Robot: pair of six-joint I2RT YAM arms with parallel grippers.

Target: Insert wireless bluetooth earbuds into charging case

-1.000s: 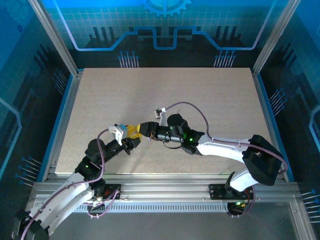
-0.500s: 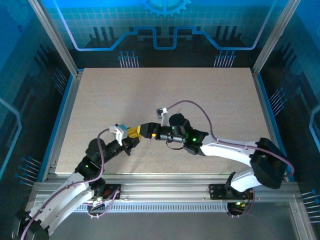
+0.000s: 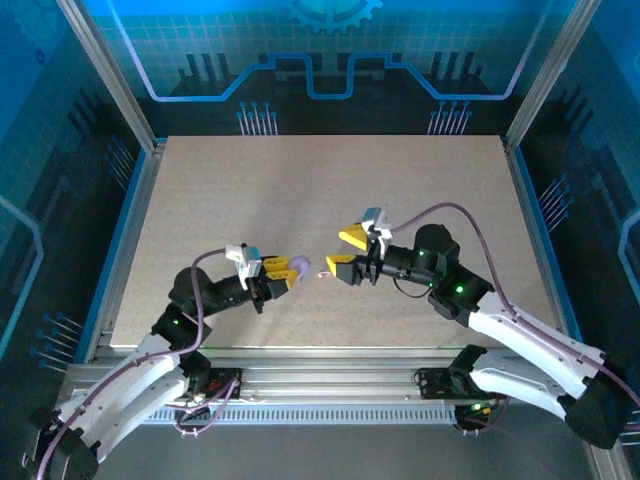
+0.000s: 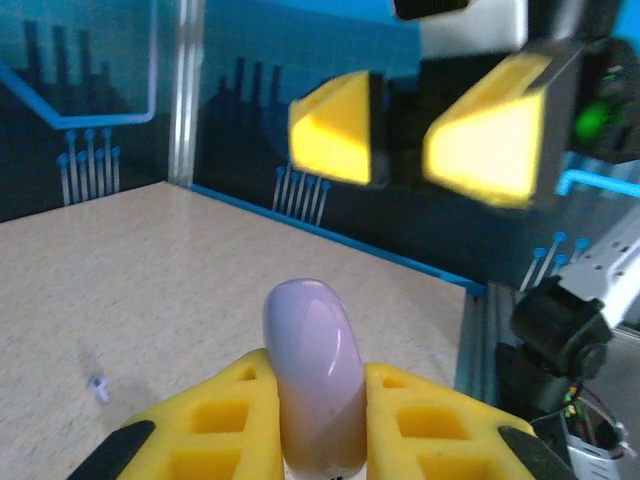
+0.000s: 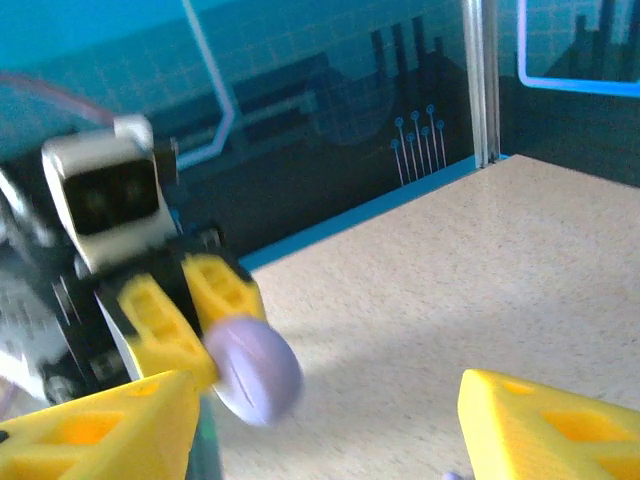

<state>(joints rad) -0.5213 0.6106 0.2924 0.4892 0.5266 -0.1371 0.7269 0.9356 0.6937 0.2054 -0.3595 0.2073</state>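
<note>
You have the lilac case [image 3: 299, 266] clamped in the left pincer [image 3: 285, 272] above the desk's [image 3: 300, 180] near-middle, the right pincer [image 3: 344, 252] gaping empty just opposite, so I judge you're readying the case, and next the right must flip its lid.

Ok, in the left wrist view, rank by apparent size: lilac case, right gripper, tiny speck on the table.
Largest: right gripper.
Next: lilac case, inflated by nearness to the camera.
Smallest: tiny speck, too small to identify.
</note>
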